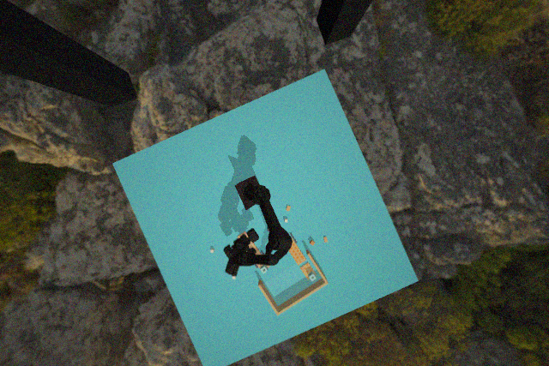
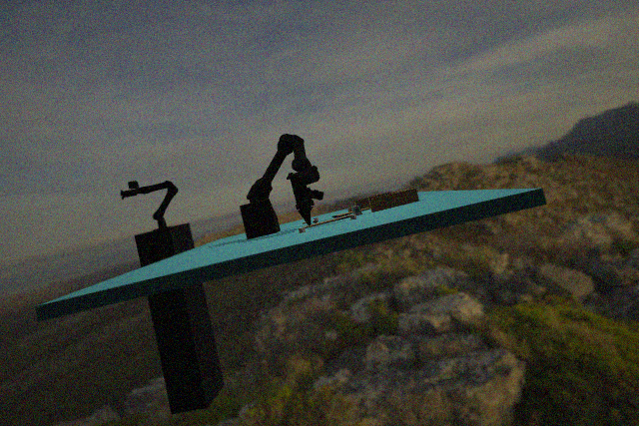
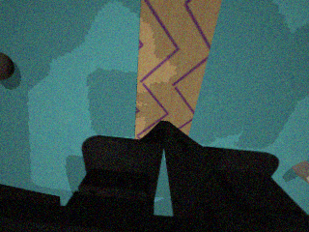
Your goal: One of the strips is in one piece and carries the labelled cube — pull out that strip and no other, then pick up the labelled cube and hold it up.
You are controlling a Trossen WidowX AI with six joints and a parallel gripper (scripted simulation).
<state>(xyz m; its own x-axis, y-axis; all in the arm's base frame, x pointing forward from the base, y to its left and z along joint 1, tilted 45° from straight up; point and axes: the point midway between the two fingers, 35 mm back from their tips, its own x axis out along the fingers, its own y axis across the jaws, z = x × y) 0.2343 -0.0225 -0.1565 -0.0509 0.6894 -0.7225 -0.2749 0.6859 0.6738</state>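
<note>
My gripper (image 2: 310, 222) (image 3: 163, 125) is shut with nothing between its fingers. Its tips point down at the near part of a tan strip (image 3: 166, 58) (image 1: 256, 249) with purple zigzag lines; whether they press on it I cannot tell. The arm hides part of this strip in the top view. A small pale cube (image 1: 264, 269) (image 2: 355, 211) is at its far end. A second, orange patterned strip (image 1: 297, 252) lies to the right, with a gap before a separate piece (image 1: 306, 269). Another pale cube (image 1: 312, 277) is at that piece's far end. No label is readable.
A low tan wall (image 1: 302, 297) (image 2: 394, 200) encloses the far side of the strips. Several small blocks lie around, including a tan one (image 1: 288, 207), an orange one (image 1: 325, 238) and a pale one (image 1: 212, 249). A brown round thing (image 3: 5, 67) lies left of the strip.
</note>
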